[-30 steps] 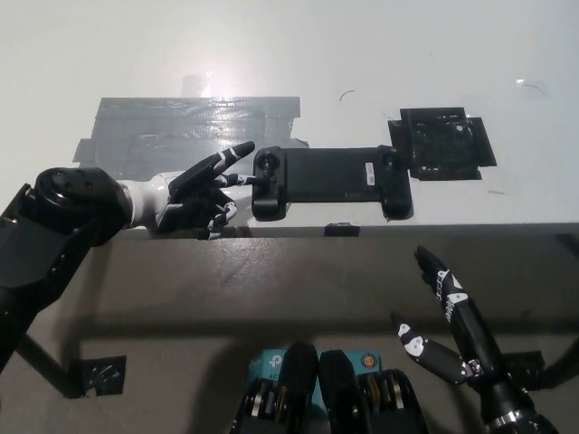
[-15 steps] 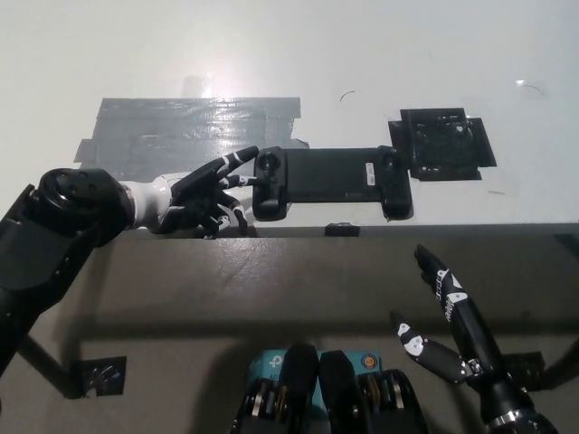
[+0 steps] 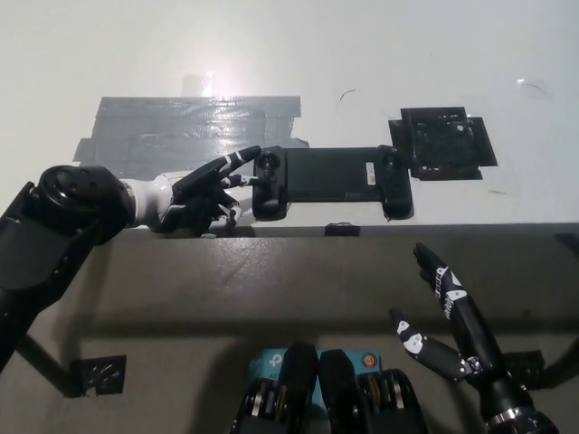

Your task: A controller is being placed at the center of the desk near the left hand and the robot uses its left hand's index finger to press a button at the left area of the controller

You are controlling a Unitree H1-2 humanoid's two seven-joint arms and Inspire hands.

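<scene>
- A long black rectangular game controller (image 3: 327,183) with a grip at each end lies flat on the white desk (image 3: 380,63), close to the desk's near edge and about at its middle from left to right.
- The white-and-black left hand (image 3: 201,193) is held above the desk's near edge, just to the left of the controller, grasping nothing.
- One finger (image 3: 237,161) of that hand reaches out straight, its tip at the upper left corner of the controller's left grip; the pictures do not settle whether it touches. A second finger also reaches out towards the grip; the rest are curled loosely underneath.
- A wide patch of grey tape (image 3: 181,131) is stuck to the desk behind the left hand and the controller's left end.
- A square patch of black tape (image 3: 443,143) sits just beyond the controller's right end, touching or nearly touching it.
- A small dark strip (image 3: 341,229) lies on the desk's near edge, below the controller.
- The black right hand (image 3: 443,321) hangs below the desk edge at lower right, well apart from the controller, fingers spread and holding nothing.
</scene>
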